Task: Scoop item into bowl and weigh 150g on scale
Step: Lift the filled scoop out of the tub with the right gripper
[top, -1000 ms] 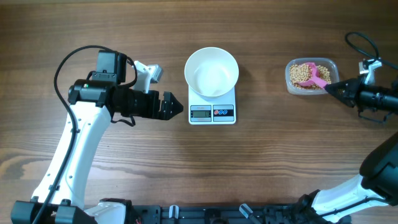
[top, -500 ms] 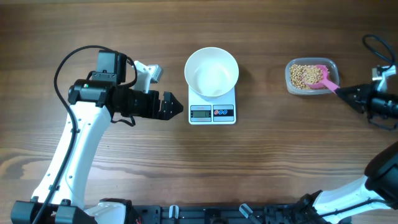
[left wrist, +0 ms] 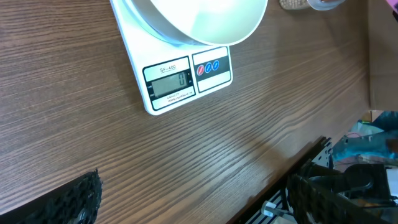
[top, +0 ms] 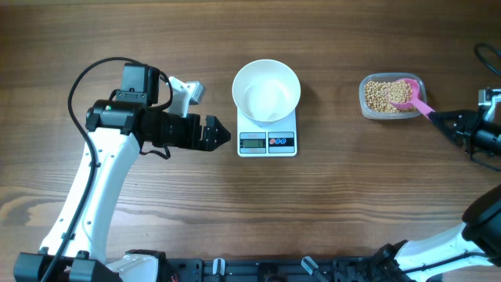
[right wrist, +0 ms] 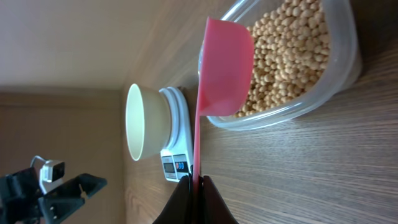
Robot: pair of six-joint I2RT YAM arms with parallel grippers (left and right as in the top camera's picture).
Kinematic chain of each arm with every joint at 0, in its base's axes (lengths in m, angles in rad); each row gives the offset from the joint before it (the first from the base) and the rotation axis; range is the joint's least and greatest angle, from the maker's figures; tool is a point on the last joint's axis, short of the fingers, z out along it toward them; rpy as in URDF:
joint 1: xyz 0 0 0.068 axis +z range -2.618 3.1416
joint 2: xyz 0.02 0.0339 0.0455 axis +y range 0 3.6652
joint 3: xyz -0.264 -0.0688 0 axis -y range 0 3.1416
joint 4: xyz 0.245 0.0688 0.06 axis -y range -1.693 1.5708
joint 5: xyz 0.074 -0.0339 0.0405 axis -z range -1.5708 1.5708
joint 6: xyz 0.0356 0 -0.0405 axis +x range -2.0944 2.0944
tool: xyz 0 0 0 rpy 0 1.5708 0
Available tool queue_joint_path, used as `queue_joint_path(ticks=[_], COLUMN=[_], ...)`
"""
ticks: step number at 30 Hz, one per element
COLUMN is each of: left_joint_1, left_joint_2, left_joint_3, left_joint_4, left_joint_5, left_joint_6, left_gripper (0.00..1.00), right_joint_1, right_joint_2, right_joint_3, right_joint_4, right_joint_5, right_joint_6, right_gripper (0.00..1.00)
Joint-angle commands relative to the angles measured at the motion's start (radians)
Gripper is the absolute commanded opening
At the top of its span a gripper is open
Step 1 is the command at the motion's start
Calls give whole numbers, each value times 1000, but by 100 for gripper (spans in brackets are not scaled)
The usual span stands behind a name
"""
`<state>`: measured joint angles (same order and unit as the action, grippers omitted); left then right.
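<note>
The tan beans [top: 381,95] [right wrist: 292,50] fill a clear tub [top: 364,106] [right wrist: 348,68] at the right. A pink scoop [top: 409,95] [right wrist: 225,68] lies tilted over the tub's right part. My right gripper [top: 443,119] [right wrist: 197,185] is shut on its thin handle, just right of the tub. The white bowl [top: 266,90] [left wrist: 199,18] [right wrist: 140,121] stands empty on the scale [top: 267,142] [left wrist: 186,78] [right wrist: 176,165], whose display reads 0. My left gripper [top: 227,135] [left wrist: 199,211] hangs open just left of the scale, holding nothing.
Black cables [top: 489,55] loop at the far right edge. A black rail [top: 258,270] [left wrist: 311,180] runs along the table's front edge. The left arm's white link [top: 86,196] crosses the left side of the table.
My right gripper has pulled back to the right with the scoop, drawing the scoop's head toward the tub's right rim. The left arm has not moved.
</note>
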<state>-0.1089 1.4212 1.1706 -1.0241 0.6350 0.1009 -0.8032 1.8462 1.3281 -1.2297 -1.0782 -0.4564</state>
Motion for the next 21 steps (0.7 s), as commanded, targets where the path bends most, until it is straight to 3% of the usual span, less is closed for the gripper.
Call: queue_joint_path(ticks=[1, 21], left_joint_1=[4, 4], left_joint_2=[0, 0], left_joint_3=[-11, -11], left_joint_4=[2, 2], left_joint_5=[19, 19], left_joint_6=[23, 23], left_gripper=[100, 100], right_joint_1=[-2, -2], right_joint_2=[17, 17], right_joint_3=[-11, -11], right_joint_4=[-15, -86], right_joint_5=[-71, -162], right_joint_6=[-66, -123], right_gripper=[4, 4])
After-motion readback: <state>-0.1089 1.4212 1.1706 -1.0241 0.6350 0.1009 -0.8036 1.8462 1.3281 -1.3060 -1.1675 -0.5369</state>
